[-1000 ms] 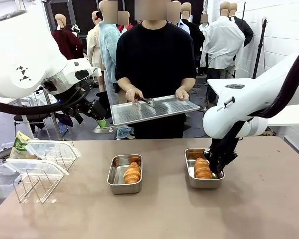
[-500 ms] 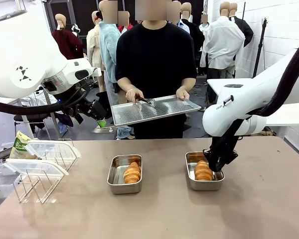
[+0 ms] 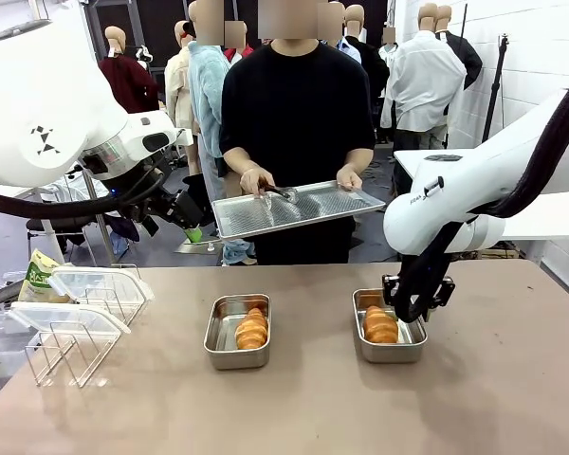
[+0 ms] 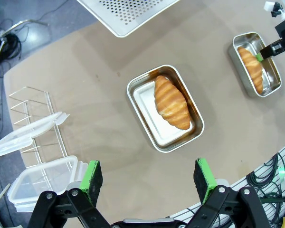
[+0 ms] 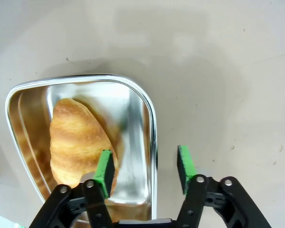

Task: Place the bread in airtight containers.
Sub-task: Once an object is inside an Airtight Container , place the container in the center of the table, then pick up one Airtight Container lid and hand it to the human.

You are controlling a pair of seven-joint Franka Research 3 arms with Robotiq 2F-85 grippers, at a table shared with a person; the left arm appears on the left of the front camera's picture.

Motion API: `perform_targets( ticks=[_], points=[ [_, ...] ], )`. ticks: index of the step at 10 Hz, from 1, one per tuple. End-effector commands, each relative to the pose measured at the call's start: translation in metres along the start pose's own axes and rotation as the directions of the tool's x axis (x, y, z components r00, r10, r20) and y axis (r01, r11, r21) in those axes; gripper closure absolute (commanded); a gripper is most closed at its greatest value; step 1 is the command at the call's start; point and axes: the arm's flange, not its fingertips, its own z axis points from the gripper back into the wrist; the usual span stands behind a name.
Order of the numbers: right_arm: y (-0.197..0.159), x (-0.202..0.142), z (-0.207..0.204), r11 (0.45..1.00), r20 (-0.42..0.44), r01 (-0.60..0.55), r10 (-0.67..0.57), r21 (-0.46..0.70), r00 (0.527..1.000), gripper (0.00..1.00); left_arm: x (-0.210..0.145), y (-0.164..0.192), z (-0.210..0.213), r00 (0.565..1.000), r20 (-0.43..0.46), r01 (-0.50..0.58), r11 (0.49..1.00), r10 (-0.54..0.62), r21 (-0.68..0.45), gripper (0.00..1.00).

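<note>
**The right pincer opens, roll left lying in its tin**

Opening now, the right pincer (image 3: 413, 305) was down in the right tin (image 3: 389, 354) a second ago, right against the bread. It hangs at the tin's 2 o'clock corner with its jaws released and nothing between them. From its own wrist camera the right pincer (image 5: 143, 164) straddles the rim of the right tin (image 5: 152, 124). One green pad is over the near end of the right roll (image 5: 77, 137), the other over bare worktop (image 5: 228, 71).

That right roll (image 3: 380, 325) lies flat inside its tin, and it has shifted a touch toward the tin's 9 o'clock side. At 9 o'clock from it, well apart, the left tin (image 3: 235, 359) has not budged. The left roll (image 3: 251, 332) rests against its 3 o'clock wall.

High on the other side, the left pincer (image 4: 147, 173) hovers wide open and empty. It looks straight down on the left tin (image 4: 143, 100) and the left roll (image 4: 171, 102), which lies on the diagonal. The right tin (image 4: 276, 81) shows out at 2 o'clock.

Neither tin has a lid on. Both clear lids (image 3: 97, 282) sit on the wire rack (image 3: 64, 358) at 9 o'clock of the left tin. A snack bag (image 3: 40, 275) stands behind them. At 12 o'clock the person holds a perforated tray (image 3: 299, 209) level in both hands (image 3: 254, 180), as before.
</note>
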Motion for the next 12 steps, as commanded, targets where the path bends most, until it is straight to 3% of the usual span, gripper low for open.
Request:
perform_targets(
  ticks=[1,5,6,7,12],
  points=[
    [0.001,0.000,0.005,1.000,-0.011,0.008,-0.008,-0.020,1.000,0.00,0.000,0.001,0.000,1.000,-0.002,0.001,1.000,-0.001,0.001,0.00],
    [0.002,0.002,0.005,1.000,-0.023,0.004,-0.004,-0.030,1.000,0.00,0.000,0.001,0.000,1.000,-0.002,0.001,1.000,-0.001,0.001,0.00],
    [0.010,0.007,0.004,0.999,-0.066,-0.001,-0.002,-0.047,0.998,0.00,0.000,0.001,0.000,1.000,-0.002,0.001,1.000,-0.001,0.001,0.00],
    [-0.001,-0.002,0.002,1.000,-0.017,0.000,0.000,-0.007,1.000,0.00,0.000,0.001,0.000,1.000,-0.002,0.001,1.000,-0.001,0.001,0.00],
    [-0.001,-0.002,0.002,1.000,-0.017,0.000,0.000,-0.007,1.000,0.00,0.000,0.001,0.000,1.000,-0.002,0.001,1.000,-0.001,0.001,0.00]
  ],
)
